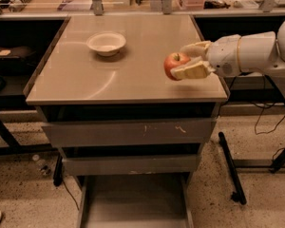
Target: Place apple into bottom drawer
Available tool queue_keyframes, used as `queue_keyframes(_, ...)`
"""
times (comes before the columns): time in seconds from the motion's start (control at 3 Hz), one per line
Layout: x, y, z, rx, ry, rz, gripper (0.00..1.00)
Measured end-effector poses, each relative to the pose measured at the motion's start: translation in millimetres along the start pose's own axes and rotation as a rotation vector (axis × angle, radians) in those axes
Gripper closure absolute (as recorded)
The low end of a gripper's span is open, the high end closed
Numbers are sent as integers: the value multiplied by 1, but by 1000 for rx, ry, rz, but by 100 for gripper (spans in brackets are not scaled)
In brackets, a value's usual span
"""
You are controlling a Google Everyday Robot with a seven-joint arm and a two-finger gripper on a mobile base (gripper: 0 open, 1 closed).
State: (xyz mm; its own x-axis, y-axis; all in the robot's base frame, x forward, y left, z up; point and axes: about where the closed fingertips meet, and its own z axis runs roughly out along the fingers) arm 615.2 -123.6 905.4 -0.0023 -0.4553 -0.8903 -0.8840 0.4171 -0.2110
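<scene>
So the gripper [184,61] sits at the right of the frame, closed around the apple [174,63] with one cream finger on the far side and the other on the near side, which looks like a solid pinch across the fruit's widest part. The apple hangs just above the desk [109,77] near its front right corner, and judging by the shadow under it, it's clear of the surface. That makes sense, since it has to get out past the desk edge before it can go down. The bottom drawer [133,198] is pulled out at the bottom centre of the frame, its grey floor bare and facing up, so it's basically waiting as a landing tray. The upper drawer [128,133] and middle drawer [130,164] are both shut, which keeps the drop path open. The white bowl [106,43] sits well apart in the upper left, out of the way. My guess is the next bit is swinging forward off the edge and then lowering quite a long way.
</scene>
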Motion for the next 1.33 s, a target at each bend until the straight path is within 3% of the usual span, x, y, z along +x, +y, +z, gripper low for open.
queue_keyframes(0.67,55,81,-49,23,69,-42,100)
queue_keyframes(1.33,157,134,-40,69,191,46,100)
